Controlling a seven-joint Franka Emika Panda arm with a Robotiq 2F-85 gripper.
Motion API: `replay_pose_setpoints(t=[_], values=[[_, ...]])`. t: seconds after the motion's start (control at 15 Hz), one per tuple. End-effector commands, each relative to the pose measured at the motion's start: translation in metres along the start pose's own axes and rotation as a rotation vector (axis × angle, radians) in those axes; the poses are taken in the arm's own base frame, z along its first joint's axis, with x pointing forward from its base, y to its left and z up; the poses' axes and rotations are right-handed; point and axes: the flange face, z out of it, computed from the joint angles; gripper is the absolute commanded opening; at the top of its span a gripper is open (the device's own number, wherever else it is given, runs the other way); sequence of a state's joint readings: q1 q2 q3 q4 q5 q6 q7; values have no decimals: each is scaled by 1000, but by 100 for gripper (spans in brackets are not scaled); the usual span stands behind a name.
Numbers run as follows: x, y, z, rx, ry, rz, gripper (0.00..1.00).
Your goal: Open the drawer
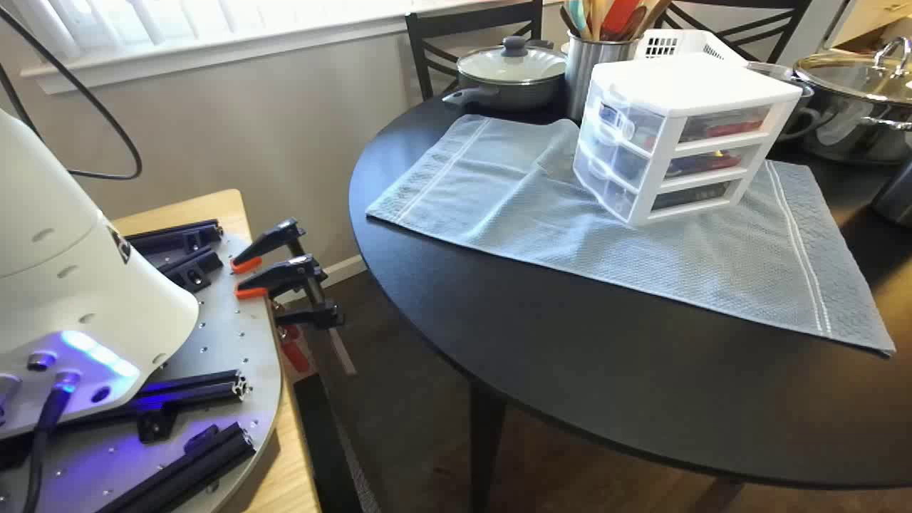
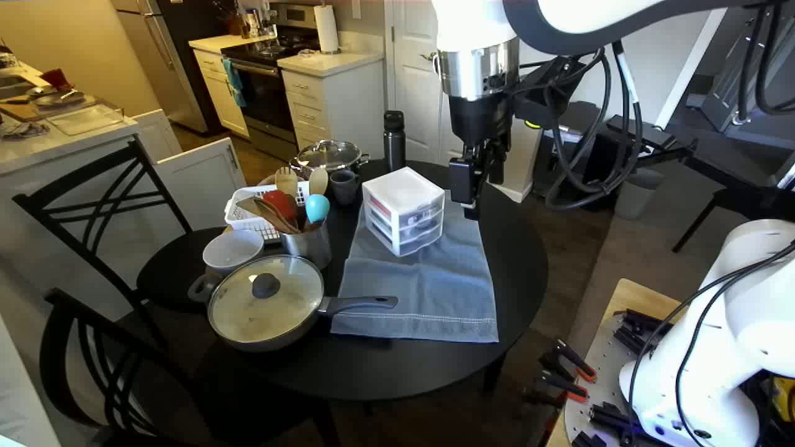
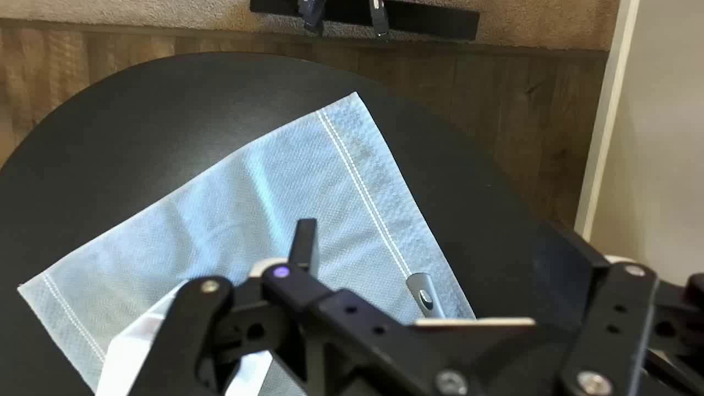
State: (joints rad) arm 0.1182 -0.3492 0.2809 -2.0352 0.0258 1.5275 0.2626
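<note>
The drawer is the top translucent one of a white three-tier unit, and it shows shut in both exterior views (image 1: 645, 128) (image 2: 422, 215). The drawer unit (image 1: 702, 82) stands upright on a blue-grey towel; it also shows in an exterior view (image 2: 404, 186). In the wrist view only a white part of the unit (image 3: 124, 360) shows at lower left, partly behind a finger linkage; the drawer front is not visible there. My gripper (image 3: 440, 247) is wide open and empty. In an exterior view the gripper (image 2: 472, 186) hangs pointing down beside the unit's front, apart from it.
The towel (image 1: 499, 192) lies on a round black table (image 1: 570, 342). A lidded pan (image 2: 267, 304), a utensil holder (image 2: 310, 245), a white basket (image 2: 239, 211), a mug (image 2: 343, 186), a steel pot (image 2: 329, 155) and a dark bottle (image 2: 394, 143) stand around the unit.
</note>
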Motion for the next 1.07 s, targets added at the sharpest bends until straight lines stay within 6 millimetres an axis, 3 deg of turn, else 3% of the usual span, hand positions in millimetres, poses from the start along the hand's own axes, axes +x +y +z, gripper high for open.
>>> replay_pose_setpoints(t=[0.0, 0.4, 0.67, 0.8, 1.0], values=[[0, 0, -1, 0, -1, 0, 100], [0, 0, -1, 0, -1, 0, 100], [16, -35, 37, -214, 97, -91, 100], [24, -48, 65, -313, 121, -176, 100], [35, -57, 107, -455, 159, -302, 100]])
